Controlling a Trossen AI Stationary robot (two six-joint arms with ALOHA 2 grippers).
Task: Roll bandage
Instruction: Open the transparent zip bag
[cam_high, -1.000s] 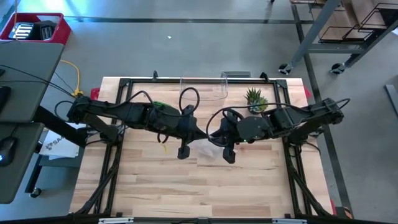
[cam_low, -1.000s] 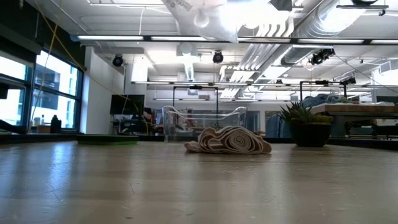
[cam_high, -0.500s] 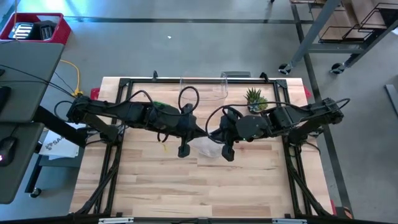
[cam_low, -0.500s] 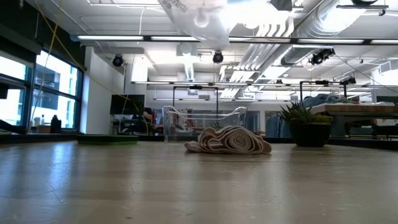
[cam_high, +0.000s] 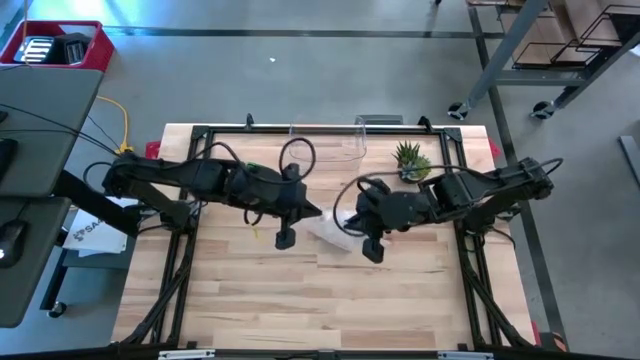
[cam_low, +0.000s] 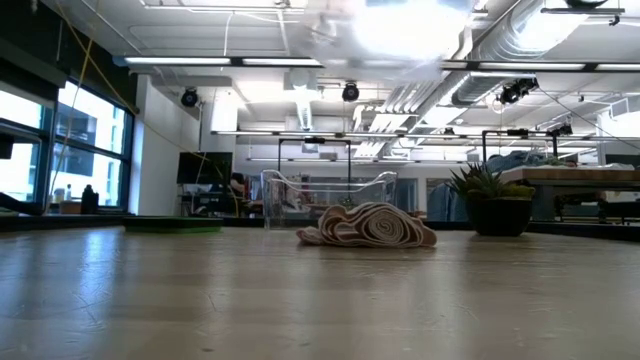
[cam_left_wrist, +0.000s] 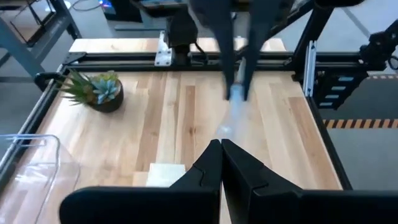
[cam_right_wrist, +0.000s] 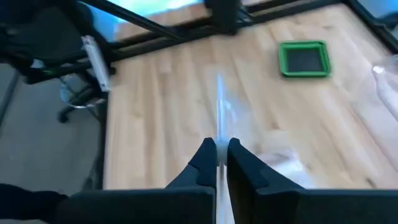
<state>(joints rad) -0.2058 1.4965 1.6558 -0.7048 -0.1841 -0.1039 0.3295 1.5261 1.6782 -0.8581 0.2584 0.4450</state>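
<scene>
Up close, the right gripper (cam_right_wrist: 217, 163) has its two dark fingers pinched on a thin, clear film (cam_right_wrist: 219, 106) that stretches forward from between them, blurred. The left gripper (cam_left_wrist: 221, 155) has its fingers pressed together too; the same pale film (cam_left_wrist: 233, 102) runs off ahead of it, though whether its tips actually clamp the film cannot be told. From above, both grippers hang over the middle of the wooden table (cam_high: 250, 300), the left gripper (cam_high: 312, 212) and right gripper (cam_high: 352, 222) near each other with the film (cam_high: 332, 230) between them. Farther back in the low view, the bandage (cam_low: 368, 226) lies loosely rolled up on the table, untouched. Behind it stand a clear container (cam_low: 325, 192), a green pad (cam_low: 172, 226) and a potted plant (cam_low: 490, 205).
</scene>
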